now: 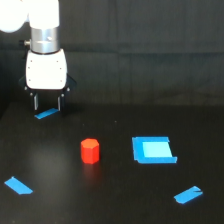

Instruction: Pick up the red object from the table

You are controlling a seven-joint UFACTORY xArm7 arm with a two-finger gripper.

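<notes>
1. Task status: the pick is not yet begun, as far as the exterior view shows. The red object [90,150] is sitting upright on the table [115,200], untouched, near the middle of the scene and slightly toward the exterior view's left.

2. Object surroundings: the flat blue square [153,150] is lying to the exterior view's right of the red object, apart from it. Blue tape strips are lying at the near left [18,185] and near right [188,194], both well apart from the red object.

3. Gripper position: the gripper [47,104] is hanging at the far left of the scene, above a further blue tape strip [46,114] — well apart from the red object. Whether the fingertips [59,104] are touching the table there cannot be told.

4. Gripper state: the two fingers are standing parted with a visible gap between them, and nothing is sitting in that gap — the gripper is holding nothing.

5. Remaining work, as a judgement: everything is left to do. The arm needs to travel nearer and to the right until it is over the red object, descend with the fingers straddling it, close on it, and lift it clear of the table.
</notes>
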